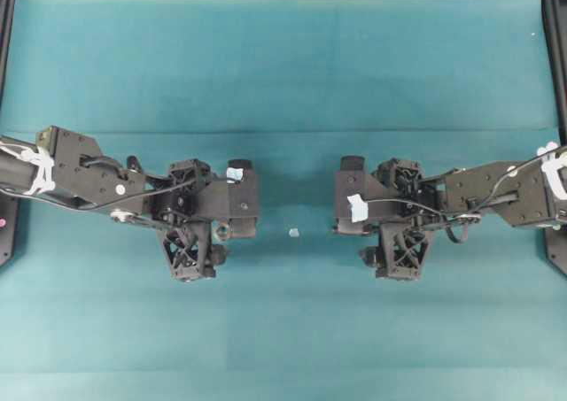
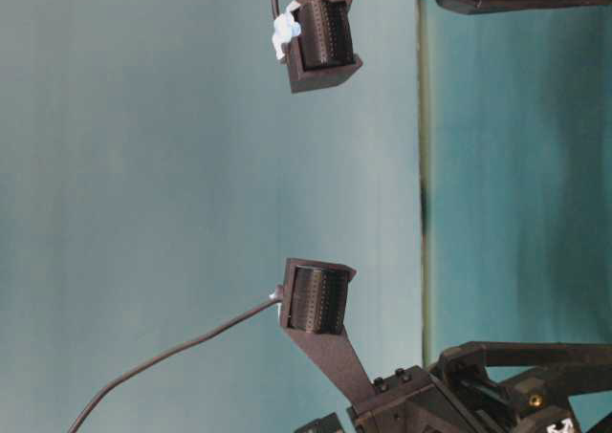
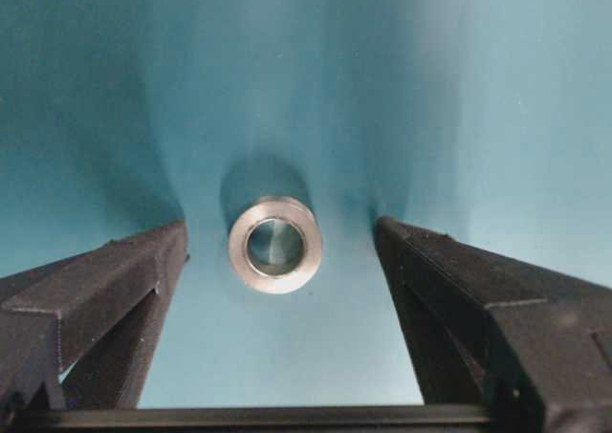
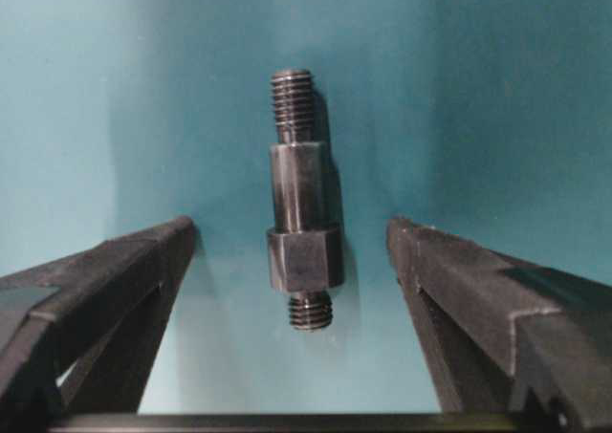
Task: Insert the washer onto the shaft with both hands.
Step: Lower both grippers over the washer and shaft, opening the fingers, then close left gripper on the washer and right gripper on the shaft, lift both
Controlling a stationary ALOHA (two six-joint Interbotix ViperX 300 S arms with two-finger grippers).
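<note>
The washer (image 3: 274, 244), a small silvery ring with a dark hole, lies flat on the teal table. In the left wrist view my left gripper (image 3: 279, 228) stands open around it, with a clear gap between the ring and each finger. The shaft (image 4: 301, 218), a dark stepped rod with threaded ends, lies on the table pointing away from the right wrist camera. My right gripper (image 4: 292, 227) straddles its near end, open, and neither finger touches it. From overhead, the shaft is mostly hidden under the arms.
In the overhead view the left arm (image 1: 190, 211) and right arm (image 1: 390, 211) face each other across the teal table (image 1: 283, 330). A tiny white speck (image 1: 293, 233) lies between them. Black frame rails (image 1: 556, 56) run along the side edges.
</note>
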